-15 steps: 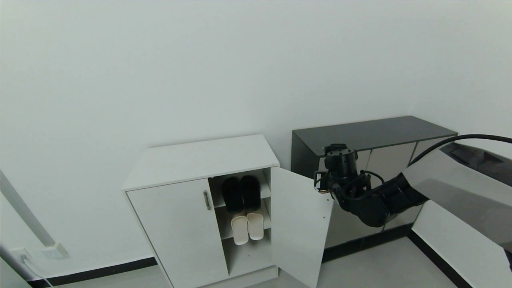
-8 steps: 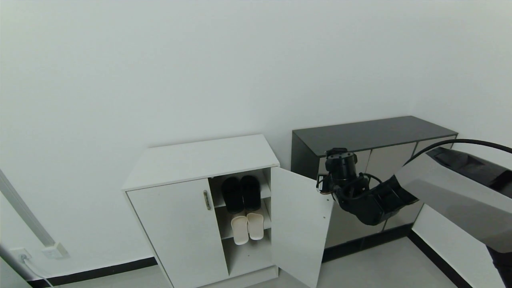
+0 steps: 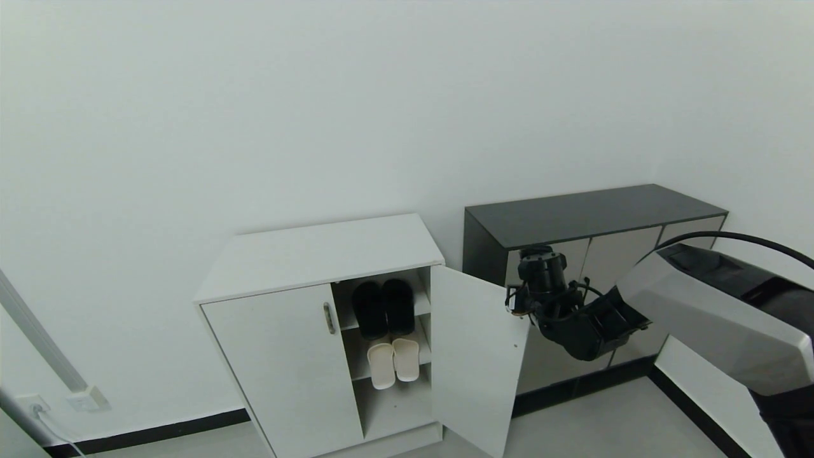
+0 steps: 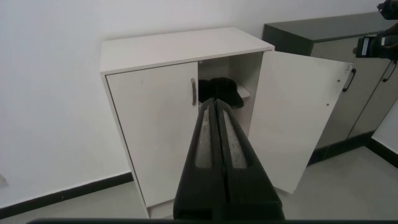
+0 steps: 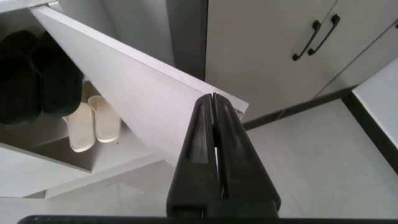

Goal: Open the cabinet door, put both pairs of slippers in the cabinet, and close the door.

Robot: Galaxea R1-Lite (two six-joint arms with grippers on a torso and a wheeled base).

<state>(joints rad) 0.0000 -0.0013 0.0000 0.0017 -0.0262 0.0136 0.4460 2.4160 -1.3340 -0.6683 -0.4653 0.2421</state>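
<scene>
Both slipper pairs (image 3: 372,310) shelved; door (image 3: 474,356) beside clenched right jaws; left jaws clenched.

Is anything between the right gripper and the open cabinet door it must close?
Nothing visible does. The right gripper, shut, is close to the free edge of the open door, with no object between them.

place: a home hallway | why: white shoe cabinet (image 3: 318,254) holding black slippers (image 3: 383,308) and white slippers (image 3: 393,361), left of the right gripper (image 5: 215,102) | dark cabinet (image 3: 591,213) behind it | bare white wall (image 3: 381,95)
</scene>
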